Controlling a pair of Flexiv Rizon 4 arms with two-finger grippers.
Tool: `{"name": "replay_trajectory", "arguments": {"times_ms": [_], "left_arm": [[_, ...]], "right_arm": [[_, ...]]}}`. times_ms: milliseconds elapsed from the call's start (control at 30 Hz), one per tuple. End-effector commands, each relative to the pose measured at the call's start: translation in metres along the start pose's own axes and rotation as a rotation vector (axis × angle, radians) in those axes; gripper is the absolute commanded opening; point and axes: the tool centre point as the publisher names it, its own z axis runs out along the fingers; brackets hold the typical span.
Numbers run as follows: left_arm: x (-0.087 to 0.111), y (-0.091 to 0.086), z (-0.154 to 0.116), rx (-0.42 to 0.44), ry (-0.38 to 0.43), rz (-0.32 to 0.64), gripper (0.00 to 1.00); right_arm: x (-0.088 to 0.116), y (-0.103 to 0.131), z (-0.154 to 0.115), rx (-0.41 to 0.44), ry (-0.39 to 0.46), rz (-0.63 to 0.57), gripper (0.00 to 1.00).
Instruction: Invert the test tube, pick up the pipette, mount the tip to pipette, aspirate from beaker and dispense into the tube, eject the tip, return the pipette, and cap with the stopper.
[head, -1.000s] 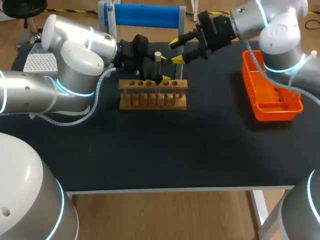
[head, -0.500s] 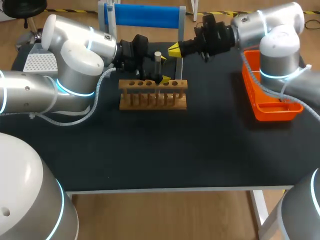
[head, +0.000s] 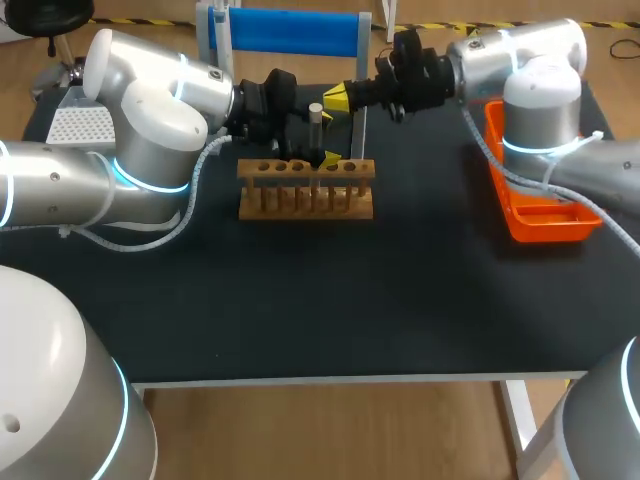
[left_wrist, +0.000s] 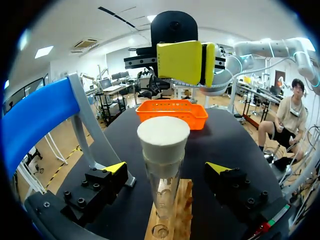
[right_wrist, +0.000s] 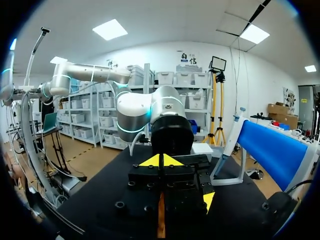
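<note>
Right pincer (head: 340, 97) hovers just beside the stoppered tube (head: 315, 120).

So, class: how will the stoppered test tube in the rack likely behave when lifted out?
The test tube looks like clear thin glass: probably light, fragile and slippery. Tall, narrow and capped by the stopper, it would likely tip or roll outside the rack.

The left wrist view's edge cuts off the rack (left_wrist: 185, 210), which hides the base of the test tube (left_wrist: 164, 185).
</note>
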Motion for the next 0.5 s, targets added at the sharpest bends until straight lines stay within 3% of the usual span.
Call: {"name": "replay_trajectory", "arguments": {"times_ms": [33, 500], "left_arm": [[-0.0012, 0.0002, 0.0009, 0.000, 0.002, 0.000, 1.00], [-0.0012, 0.0002, 0.0009, 0.000, 0.002, 0.000, 1.00]], "right_arm": [[-0.0071, -0.0024, 0.0052, -0.007, 0.016, 0.007, 0.00], [-0.0131, -0.0117, 0.0144, -0.015, 0.027, 0.047, 0.00]]}}
